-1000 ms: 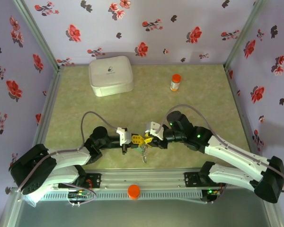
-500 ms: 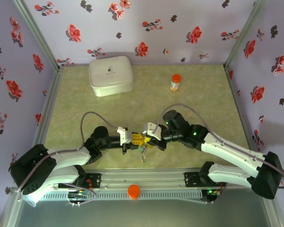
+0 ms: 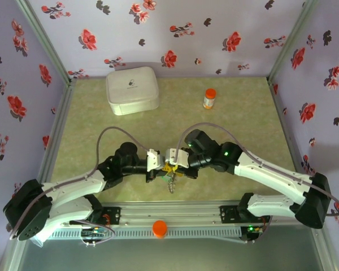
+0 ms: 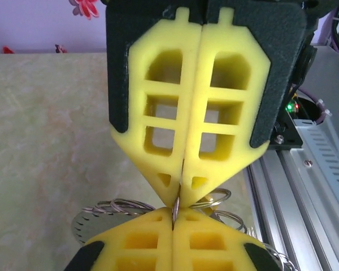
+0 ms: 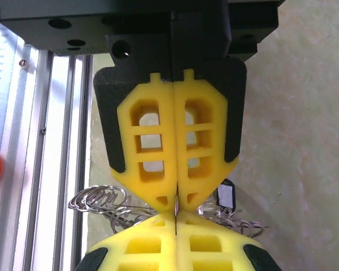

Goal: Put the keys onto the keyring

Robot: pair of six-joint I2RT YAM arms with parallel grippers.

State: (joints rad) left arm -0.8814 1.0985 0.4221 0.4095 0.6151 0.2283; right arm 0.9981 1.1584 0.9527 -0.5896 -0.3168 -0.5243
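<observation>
My left gripper (image 3: pixel 157 164) and right gripper (image 3: pixel 177 161) meet tip to tip above the near middle of the table. Both are shut on the same thin metal keyring (image 4: pixel 175 206), seen edge-on in the seam between the yellow pads. In the left wrist view my left gripper (image 4: pixel 174 213) is at the bottom and the right one's fingers (image 4: pixel 226 107) face it from above. In the right wrist view the right gripper (image 5: pixel 175 199) points up to the keyring (image 5: pixel 175 210). The keys (image 3: pixel 170 180) hang below in a bunch with several wire loops (image 5: pixel 99 199); a white-labelled tag (image 5: pixel 228 196) shows.
A white rounded box (image 3: pixel 132 90) sits at the back left and an orange-capped bottle (image 3: pixel 209 99) stands at the back right. The metal rail (image 3: pixel 169 215) with an orange knob (image 3: pixel 159 228) runs along the near edge. Flowered walls close in three sides.
The right gripper and the left gripper have both come down a little, and the two still meet tip to tip. The key bunch stays hanging beneath them.
</observation>
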